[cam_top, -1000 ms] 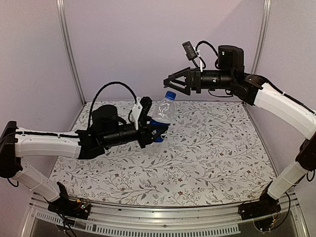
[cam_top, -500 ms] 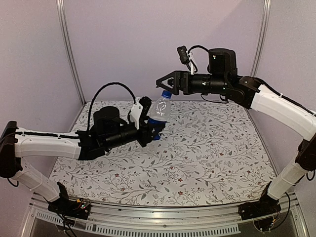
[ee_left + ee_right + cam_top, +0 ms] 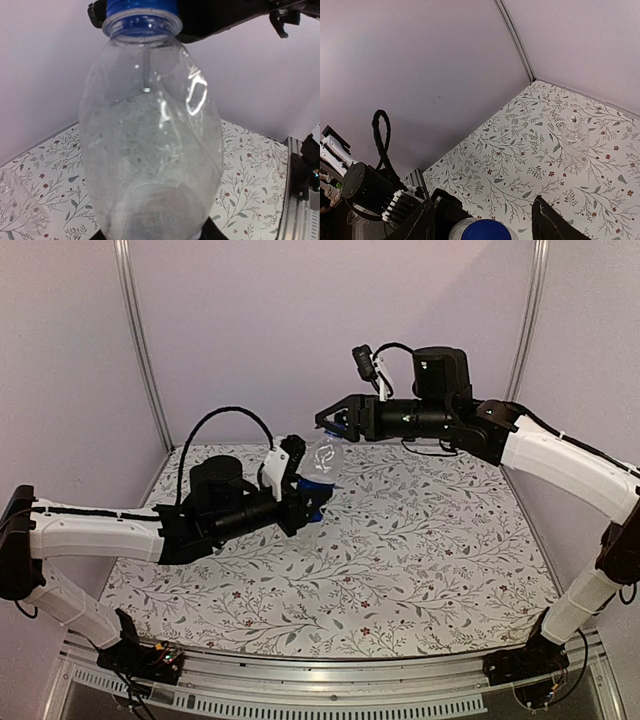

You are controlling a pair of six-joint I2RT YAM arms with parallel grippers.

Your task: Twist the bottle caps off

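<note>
The left end effector (image 3: 303, 492) is clenched around the lower, labelled part of the Pepsi bottle (image 3: 320, 460), holding it tilted in the air above the middle of the counter (image 3: 430, 550). The right end effector (image 3: 330, 422) comes in level from the right, its jaws apart on either side of the blue cap (image 3: 482, 231) with a gap showing beside it. The plain bottle (image 3: 574, 145) stands upright near the counter's middle, just below the left gripper.

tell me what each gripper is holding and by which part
Left gripper holds the bottle by its lower body. Right gripper straddles the blue cap, not yet clamped.
</note>
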